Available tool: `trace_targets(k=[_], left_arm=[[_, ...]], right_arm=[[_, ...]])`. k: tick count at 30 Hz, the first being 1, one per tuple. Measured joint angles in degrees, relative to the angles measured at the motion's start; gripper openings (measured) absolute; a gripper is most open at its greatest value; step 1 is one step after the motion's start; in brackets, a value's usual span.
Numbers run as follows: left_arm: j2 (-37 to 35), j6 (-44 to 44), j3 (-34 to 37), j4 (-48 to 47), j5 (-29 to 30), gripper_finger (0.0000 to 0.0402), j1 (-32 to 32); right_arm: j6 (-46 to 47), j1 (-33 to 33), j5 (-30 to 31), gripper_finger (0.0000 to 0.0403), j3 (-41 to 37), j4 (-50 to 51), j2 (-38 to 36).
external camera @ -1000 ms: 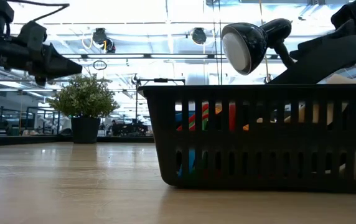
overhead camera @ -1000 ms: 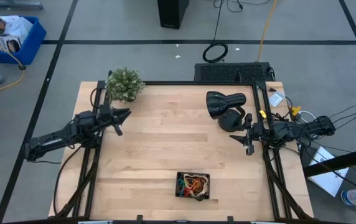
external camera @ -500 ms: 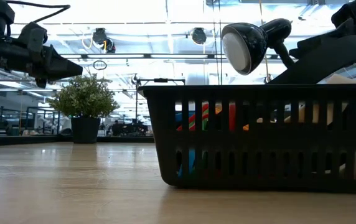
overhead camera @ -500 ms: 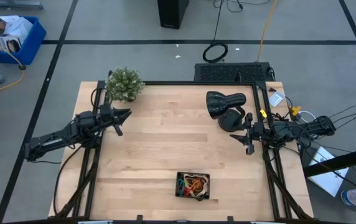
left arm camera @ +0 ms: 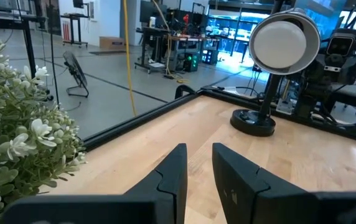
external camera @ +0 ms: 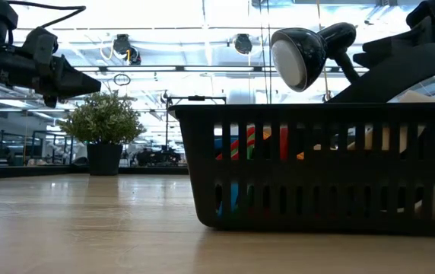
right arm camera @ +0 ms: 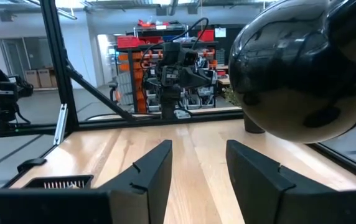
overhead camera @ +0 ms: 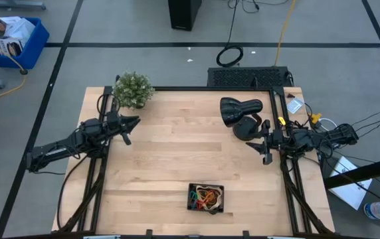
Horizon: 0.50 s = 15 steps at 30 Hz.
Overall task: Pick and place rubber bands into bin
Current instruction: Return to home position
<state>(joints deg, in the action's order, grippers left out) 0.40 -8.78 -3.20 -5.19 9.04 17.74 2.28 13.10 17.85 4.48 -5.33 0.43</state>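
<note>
The left arm reaches in from the left edge of the high view, its left gripper (overhead camera: 133, 122) raised over the table (overhead camera: 177, 153) just below the potted plant (overhead camera: 133, 89), fingers only narrowly parted in the wrist view and holding nothing; the right arm comes in from the right edge, its right gripper (overhead camera: 256, 145) hanging beside the black lamp (overhead camera: 240, 116), fingers spread wider and empty; the bin (overhead camera: 190, 198) sits at lower centre, well apart from both, with the rubber bands (overhead camera: 206, 196) tangled inside; in the low view its slatted wall blocks most of the right half.
</note>
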Motion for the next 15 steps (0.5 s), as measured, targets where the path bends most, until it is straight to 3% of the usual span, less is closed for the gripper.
trace_targets(k=[15], left_arm=[[0.0,0.0,0.0,0.0,0.0,0.0081,0.0]], right_arm=[[0.0,0.0,0.0,0.0149,0.2,-0.2,0.0]])
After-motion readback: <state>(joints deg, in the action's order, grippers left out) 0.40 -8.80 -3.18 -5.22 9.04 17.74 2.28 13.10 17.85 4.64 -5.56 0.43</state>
